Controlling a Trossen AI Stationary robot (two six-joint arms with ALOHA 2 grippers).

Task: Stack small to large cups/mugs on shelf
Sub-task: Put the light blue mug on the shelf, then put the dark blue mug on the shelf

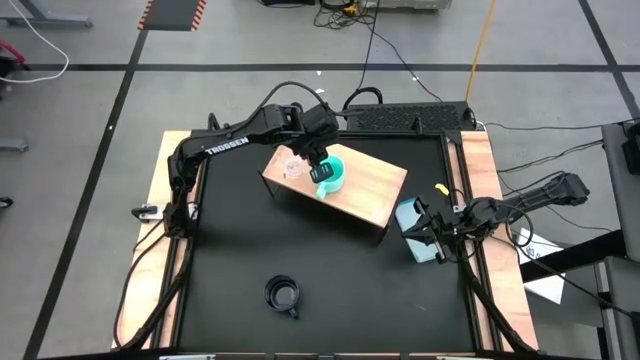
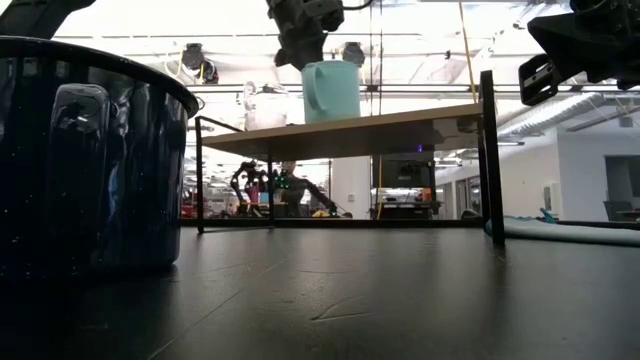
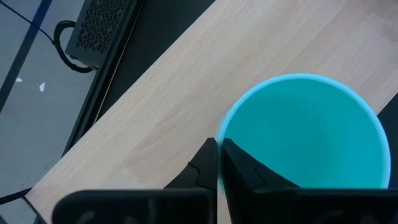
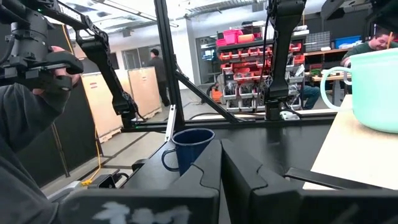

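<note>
- Black mug point(image 2: 85, 165) loomed closest in the low view, upright on the dark tabletop point(image 1: 330, 270), well apart from both sets of fingers; from above it sat alone at the near side of the table.
- Left gripper point(image 1: 322, 172) hung over the shelf point(image 1: 372, 192), fingers straddling the rim of the turquoise mug point(image 1: 333, 175): one finger point(image 3: 202, 165) outside the wall, the other inside the bowl.
- Fingers looked pinched nearly together on that rim, though whether they truly gripped it or had slackened could not be told from these views.
- Turquoise mug stood upright on the wooden board, its base flat on the top surface.
- Clear cup point(image 1: 291, 165) stood on the shelf too, just beside the left fingers, on the side away from the turquoise mug; faint and hard to make out.
- Right gripper point(image 1: 432, 228) waited low at the table's right side, fingers clenched on nothing, just beside the shelf's end and near a light-blue flat item point(image 1: 412, 218).
- Right wrist view showed the turquoise mug on the board to one side of its fingers, the black mug beyond them.
</note>
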